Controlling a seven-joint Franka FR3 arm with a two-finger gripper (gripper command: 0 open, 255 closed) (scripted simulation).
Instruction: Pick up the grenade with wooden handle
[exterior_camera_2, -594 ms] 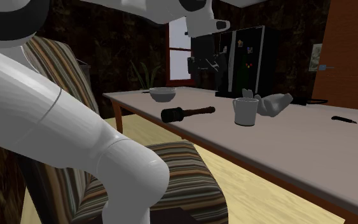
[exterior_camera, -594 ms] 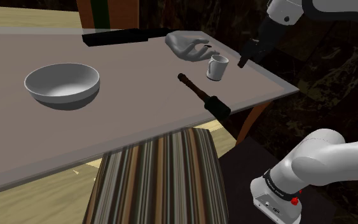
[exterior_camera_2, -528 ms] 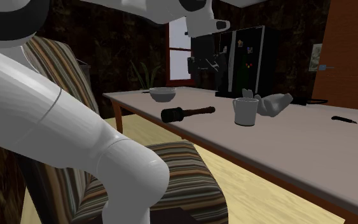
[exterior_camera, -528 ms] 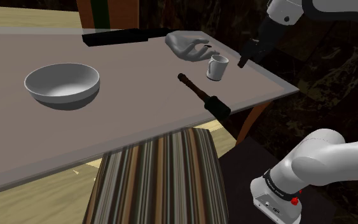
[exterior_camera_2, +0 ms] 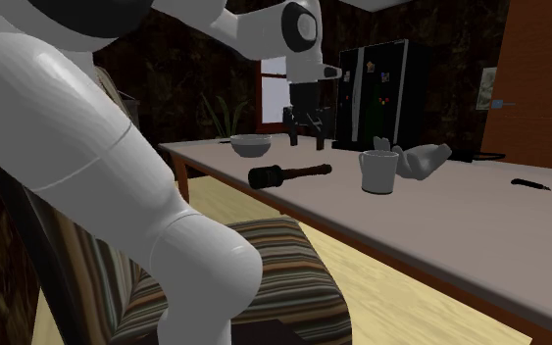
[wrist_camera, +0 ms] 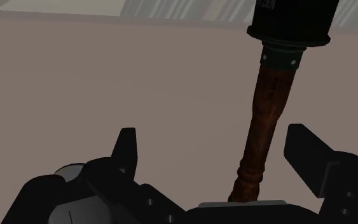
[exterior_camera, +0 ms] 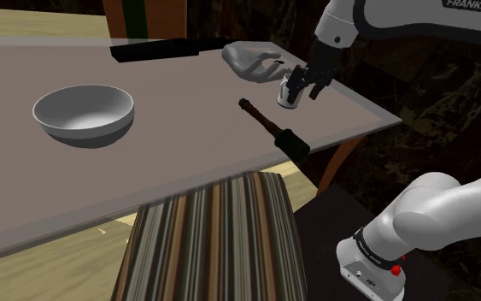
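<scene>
Stick grenade with dark head and brown wooden handle (exterior_camera: 271, 126) lies flat near the grey table's (exterior_camera: 161, 162) edge, head toward the striped chair (exterior_camera: 213, 244), handle pointing inward. The black gripper (exterior_camera: 307, 88) hovers above, fingers apart.

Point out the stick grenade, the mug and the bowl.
stick grenade (exterior_camera: 269, 125): shoulder view, on its wooden handle.
mug (exterior_camera_2: 378, 172): second exterior view, on its side wall.
bowl (exterior_camera: 83, 133): shoulder view, on its outer wall.
</scene>
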